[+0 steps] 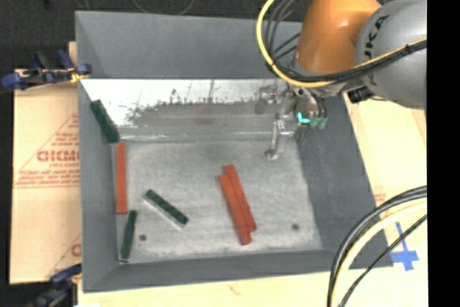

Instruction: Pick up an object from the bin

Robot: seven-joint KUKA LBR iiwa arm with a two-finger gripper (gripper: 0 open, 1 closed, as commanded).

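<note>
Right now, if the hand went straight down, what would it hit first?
Probably bare bin floor: the hand points down near the back wall, and the red sticks lie apart, nearer the front. Depth is hard to judge.

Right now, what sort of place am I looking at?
Probably a robotics lab's bin-picking station: a KUKA arm hangs over a grey metal bin of loose red sticks and green sticks.

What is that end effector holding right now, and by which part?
Nothing visible. The end effector hangs over the bin's back right part, and the nearest things, two red sticks, lie loose on the floor, apart from it.
</note>
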